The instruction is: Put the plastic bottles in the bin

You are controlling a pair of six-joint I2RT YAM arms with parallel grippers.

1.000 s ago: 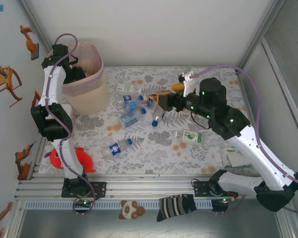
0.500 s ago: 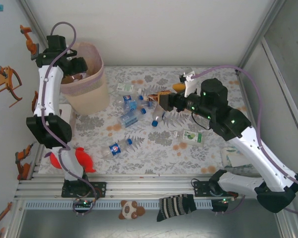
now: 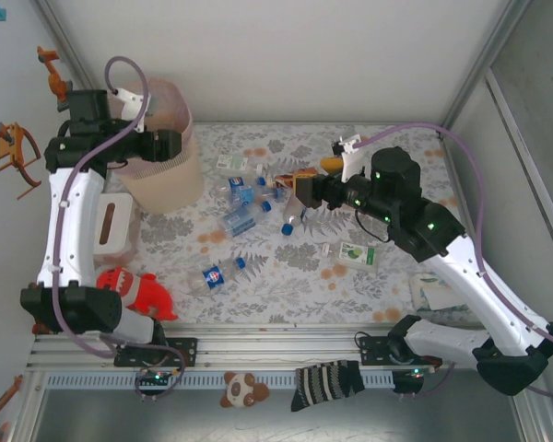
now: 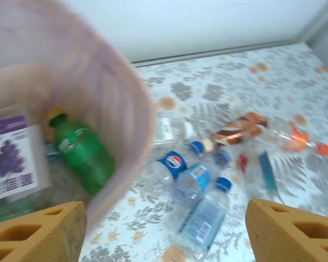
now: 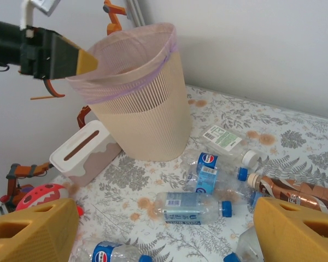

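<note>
Right wrist view | right gripper (image 5: 165,217), nearer arm, wide open, empty | clear blue-capped plastic bottle (image 5: 192,207) just ahead, long axis running finger to finger

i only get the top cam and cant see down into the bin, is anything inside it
Observer: Yes. The left wrist view looks into the bin: a green bottle lies inside, next to a purple-labelled packet.
Operator: is the left gripper carrying a bottle
Observer: No. In its wrist view the left gripper has its fingers wide apart with nothing between them.
Operator: can you read any labels on the table
Observer: In the right wrist view a clear bottle lying near the foot of the bin bears a Pepsi logo.
</note>
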